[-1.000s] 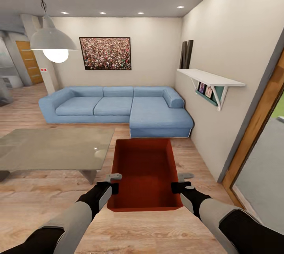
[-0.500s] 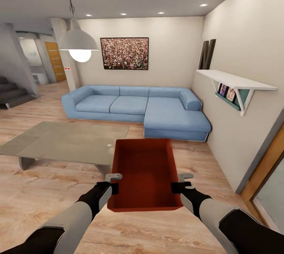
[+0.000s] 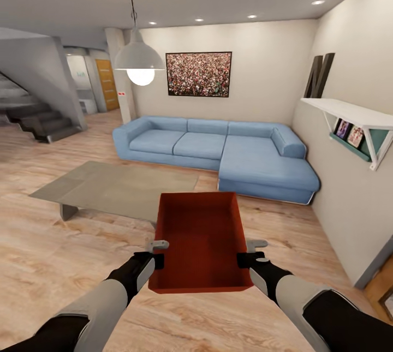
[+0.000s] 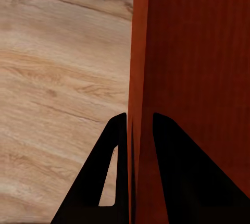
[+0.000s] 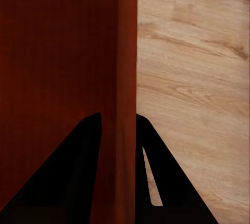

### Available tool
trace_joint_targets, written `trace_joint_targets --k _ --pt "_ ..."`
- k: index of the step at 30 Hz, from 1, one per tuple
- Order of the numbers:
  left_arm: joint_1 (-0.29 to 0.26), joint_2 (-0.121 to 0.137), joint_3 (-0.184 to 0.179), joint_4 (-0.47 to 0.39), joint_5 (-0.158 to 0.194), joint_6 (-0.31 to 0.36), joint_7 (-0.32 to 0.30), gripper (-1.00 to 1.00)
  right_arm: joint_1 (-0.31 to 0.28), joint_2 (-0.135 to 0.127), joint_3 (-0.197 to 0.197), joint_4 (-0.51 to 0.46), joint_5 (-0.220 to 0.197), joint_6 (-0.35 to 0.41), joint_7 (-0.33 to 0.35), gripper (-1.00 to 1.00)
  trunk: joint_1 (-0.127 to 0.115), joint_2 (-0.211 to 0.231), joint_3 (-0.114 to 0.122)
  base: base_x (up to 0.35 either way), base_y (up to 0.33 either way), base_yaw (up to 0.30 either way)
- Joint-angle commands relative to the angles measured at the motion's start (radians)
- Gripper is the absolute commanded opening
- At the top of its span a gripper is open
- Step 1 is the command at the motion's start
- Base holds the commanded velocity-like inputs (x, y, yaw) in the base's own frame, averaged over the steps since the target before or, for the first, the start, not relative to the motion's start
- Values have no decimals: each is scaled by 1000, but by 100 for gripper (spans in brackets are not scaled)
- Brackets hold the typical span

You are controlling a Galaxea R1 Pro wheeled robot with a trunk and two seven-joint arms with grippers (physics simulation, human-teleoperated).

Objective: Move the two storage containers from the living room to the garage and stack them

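1. Clamping the left wall of the storage container [image 3: 201,243], my left gripper [image 3: 158,254] has one finger inside the wall and one outside, as the left wrist view shows [image 4: 136,130].
2. My right gripper [image 3: 246,254] does the same on the opposite wall, its dark fingers [image 5: 88,146] straddling the orange-red edge [image 5: 127,78].
3. The container sits between the two grippers, held up off the light wood plank floor [image 3: 49,243], level, open top upward, its long side running away from me.
4. Its far end reaches toward the grey low bench [image 3: 114,188], which stands on the planks ahead and to my left; I can't tell how far apart they are.
5. Beyond the bench is the blue sofa [image 3: 218,150], set against the back wall under a framed picture [image 3: 198,73].
6. A white pendant lamp [image 3: 140,60] hangs over the bench area.
7. On the right wall is a white shelf [image 3: 355,117]; at the far left, dark stairs [image 3: 38,120].
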Motion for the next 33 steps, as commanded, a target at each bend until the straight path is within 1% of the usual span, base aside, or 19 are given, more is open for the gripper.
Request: trace_joint_targets --k 1,33 --pt "-1 0 -1 -4 -25 8 25 -100 -1 0 0 3 -16 -5 -13 -100 1 -2 -2 0 0 275" --pt "-1 0 -1 -4 -25 8 25 -100 -1 0 0 3 -16 -5 -13 -100 1 -2 -2 0 0 275"
